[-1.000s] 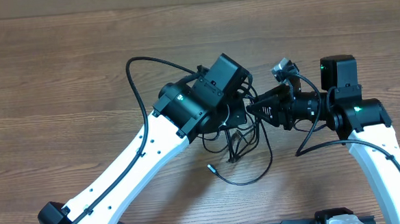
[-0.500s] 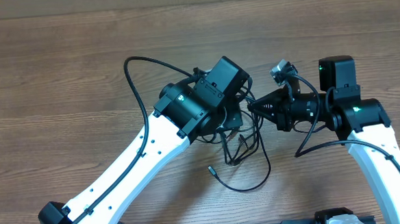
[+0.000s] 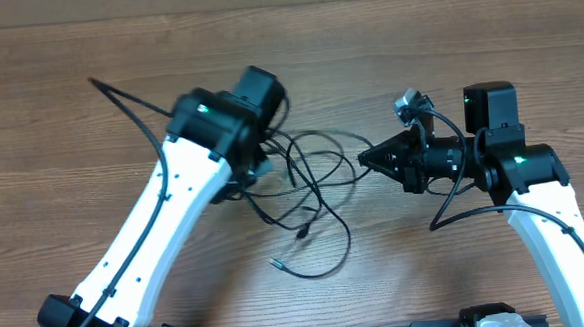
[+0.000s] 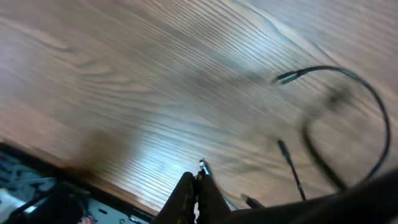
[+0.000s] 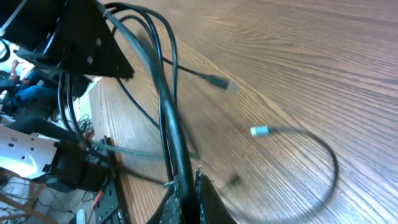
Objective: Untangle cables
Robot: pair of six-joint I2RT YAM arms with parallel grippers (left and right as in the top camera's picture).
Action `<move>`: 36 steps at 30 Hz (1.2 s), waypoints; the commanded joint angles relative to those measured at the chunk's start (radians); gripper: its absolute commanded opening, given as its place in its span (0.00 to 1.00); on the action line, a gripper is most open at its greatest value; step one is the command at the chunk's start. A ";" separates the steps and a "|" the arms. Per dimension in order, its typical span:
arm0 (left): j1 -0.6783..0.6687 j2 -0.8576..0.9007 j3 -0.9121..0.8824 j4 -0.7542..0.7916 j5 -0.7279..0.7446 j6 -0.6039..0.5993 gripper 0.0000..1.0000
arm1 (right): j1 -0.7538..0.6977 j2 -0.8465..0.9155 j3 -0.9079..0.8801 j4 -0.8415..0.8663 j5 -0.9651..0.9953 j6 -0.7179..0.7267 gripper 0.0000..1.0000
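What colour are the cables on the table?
Black. The cables show best in the overhead view.

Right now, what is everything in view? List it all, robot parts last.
cables: several, exact count lost in the tangle; black; mid-table, strung between the two grippers
plugs: at least two; pale tips; loose cable ends below the tangle in the overhead view
table: one; brown wood; under everything
arm leads: two; black, thicker; one along each arm
left arm: one; white and black; reaching in from the lower left
right arm: one; white and black; reaching in from the lower right
left gripper: one; black; shut, a thin cable end poking out
right gripper: one; black; shut on cables
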 commanded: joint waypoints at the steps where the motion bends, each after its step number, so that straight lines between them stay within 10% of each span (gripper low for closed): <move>1: 0.053 0.000 0.014 -0.036 -0.062 -0.026 0.04 | -0.008 -0.019 0.016 0.006 0.010 -0.001 0.04; 6: 0.106 0.000 0.014 -0.065 -0.066 -0.016 0.04 | -0.008 -0.019 0.016 0.002 0.049 0.000 0.07; 11: 0.106 0.000 0.014 -0.064 -0.080 0.005 0.04 | -0.008 -0.019 0.016 -0.025 0.130 0.003 0.42; 17: 0.105 0.000 0.014 -0.045 -0.029 0.026 0.04 | -0.008 -0.019 0.016 -0.032 0.133 0.003 0.55; 27: 0.000 0.000 0.014 0.253 0.685 0.637 0.04 | -0.008 -0.019 0.016 -0.034 0.133 -0.138 0.84; 36: -0.053 0.000 0.014 0.294 0.829 0.723 0.04 | -0.008 0.019 0.016 -0.067 0.134 -0.184 0.95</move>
